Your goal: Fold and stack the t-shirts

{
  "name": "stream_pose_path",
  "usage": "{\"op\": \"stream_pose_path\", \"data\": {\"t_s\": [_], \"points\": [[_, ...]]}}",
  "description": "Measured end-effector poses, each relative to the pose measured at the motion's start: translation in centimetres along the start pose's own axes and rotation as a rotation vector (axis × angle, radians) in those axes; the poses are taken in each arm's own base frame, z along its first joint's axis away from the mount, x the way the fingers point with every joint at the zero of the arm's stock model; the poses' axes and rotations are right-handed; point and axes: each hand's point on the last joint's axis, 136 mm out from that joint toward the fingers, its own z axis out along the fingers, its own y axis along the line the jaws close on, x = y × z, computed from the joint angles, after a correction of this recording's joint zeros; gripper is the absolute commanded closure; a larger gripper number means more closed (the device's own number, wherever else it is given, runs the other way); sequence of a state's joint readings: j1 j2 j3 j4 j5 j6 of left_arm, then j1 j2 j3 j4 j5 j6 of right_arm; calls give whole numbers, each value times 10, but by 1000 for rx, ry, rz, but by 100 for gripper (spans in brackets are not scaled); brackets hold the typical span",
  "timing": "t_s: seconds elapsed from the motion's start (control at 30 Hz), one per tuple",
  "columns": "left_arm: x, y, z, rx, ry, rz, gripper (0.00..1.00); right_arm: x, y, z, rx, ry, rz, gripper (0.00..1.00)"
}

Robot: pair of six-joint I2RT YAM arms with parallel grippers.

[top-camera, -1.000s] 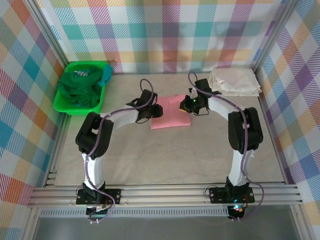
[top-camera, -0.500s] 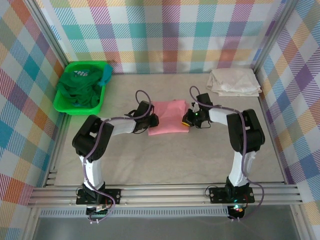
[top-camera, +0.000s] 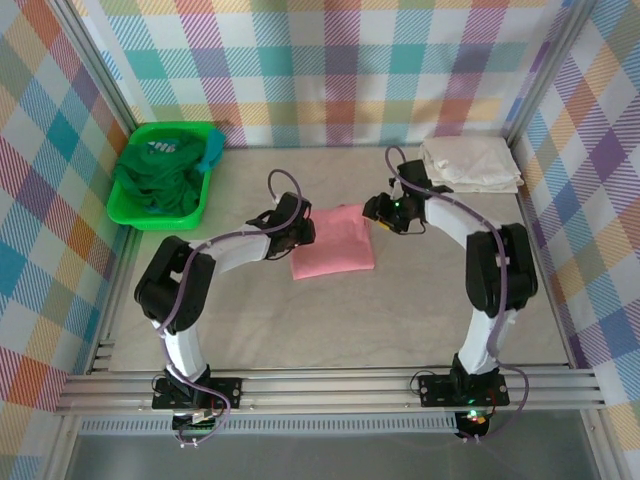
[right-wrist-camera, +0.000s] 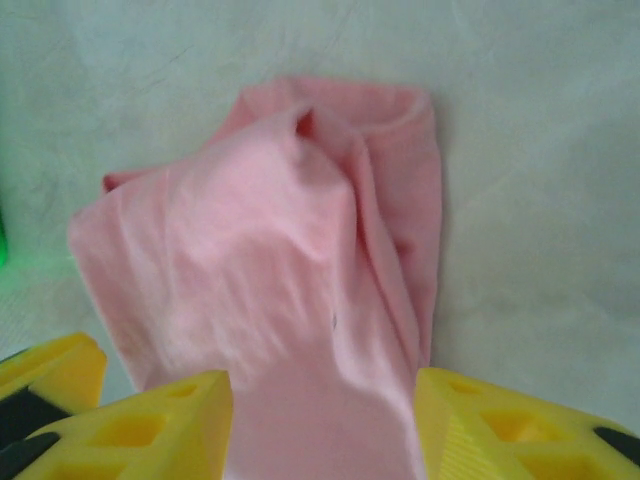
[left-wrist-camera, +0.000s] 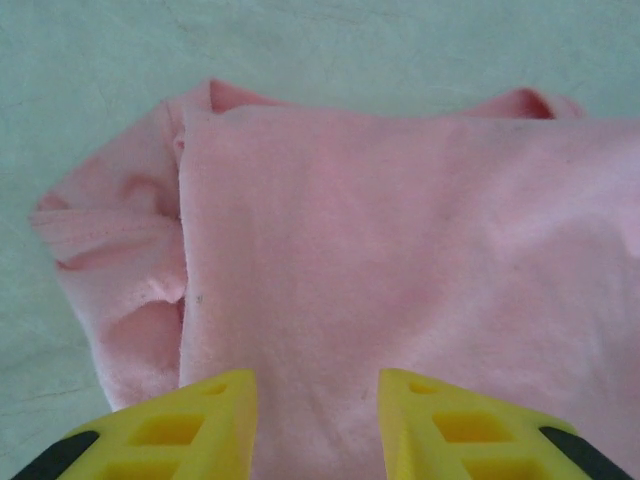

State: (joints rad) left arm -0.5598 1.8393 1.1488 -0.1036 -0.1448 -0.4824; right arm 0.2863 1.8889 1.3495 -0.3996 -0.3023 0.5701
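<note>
A salmon-pink t-shirt lies folded in a rough rectangle at the middle of the table. My left gripper is at its left edge, and in the left wrist view the yellow fingers stand apart over flat pink cloth. My right gripper is at the shirt's far right corner. In the right wrist view its jaws are wide apart, with the loose, rumpled pink cloth running between them. A cream-white t-shirt lies folded at the back right.
A bright green bin at the back left holds dark green and teal shirts. Plaid walls close in the back and both sides. Bare table surface stretches in front of the pink shirt.
Both grippers have opened and let the pink shirt settle on the table. The right gripper has shifted toward the far right corner, and the shirt now lies slightly nearer and tilted.
</note>
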Motion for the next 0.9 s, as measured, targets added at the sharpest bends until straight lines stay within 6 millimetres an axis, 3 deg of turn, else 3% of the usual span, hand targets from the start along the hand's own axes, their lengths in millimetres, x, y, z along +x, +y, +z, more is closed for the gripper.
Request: {"op": "stream_pose_path", "data": {"t_s": [0.27,0.6,0.73,0.9], "points": [[26,17,21,-59,65,5,65,18,-17,39,62,125,-17,44],[26,17,23,-59,59,5,68,44,3,52,20,196,-62,46],[26,17,23,-59,59,5,68,47,1,58,24,197,-69,46],[26,17,23,-60,59,5,68,43,-8,49,88,147,-81,46]]}}
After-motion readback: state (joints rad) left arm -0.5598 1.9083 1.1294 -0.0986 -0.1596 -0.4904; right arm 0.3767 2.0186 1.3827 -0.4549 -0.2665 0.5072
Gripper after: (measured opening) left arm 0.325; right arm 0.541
